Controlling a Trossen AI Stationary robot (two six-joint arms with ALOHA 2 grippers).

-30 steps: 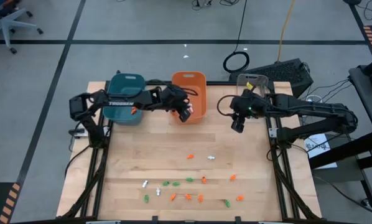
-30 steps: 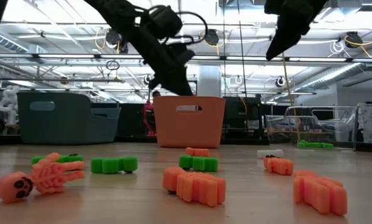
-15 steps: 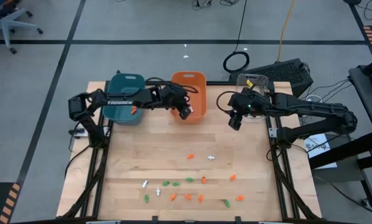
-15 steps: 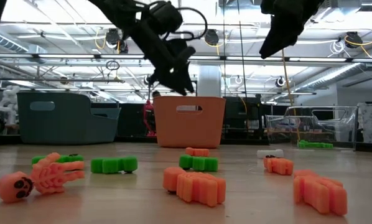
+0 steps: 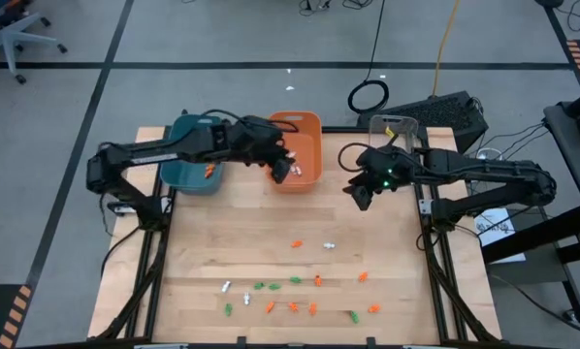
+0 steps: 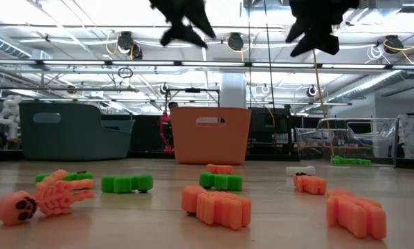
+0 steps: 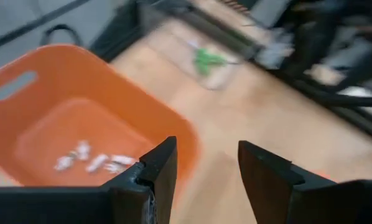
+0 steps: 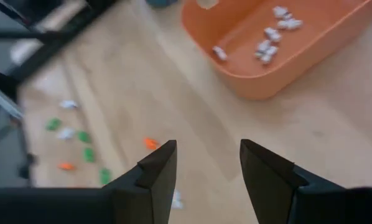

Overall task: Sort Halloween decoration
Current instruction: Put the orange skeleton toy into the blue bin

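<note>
Left gripper (image 5: 283,171) — jaws apart, empty, above orange bin (image 5: 306,124). Right gripper (image 5: 360,194) — jaws apart, empty, right of it. No legible writing.

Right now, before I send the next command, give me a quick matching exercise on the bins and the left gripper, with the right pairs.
Things:
1. orange bin
2. teal bin
3. clear bin
4. left gripper

Descriptions:
A. holds green pieces
B. open and empty above the orange bin's near edge
C. holds small white pieces
D. holds an orange piece

Pairs: 1-C, 2-D, 3-A, 4-B
</note>
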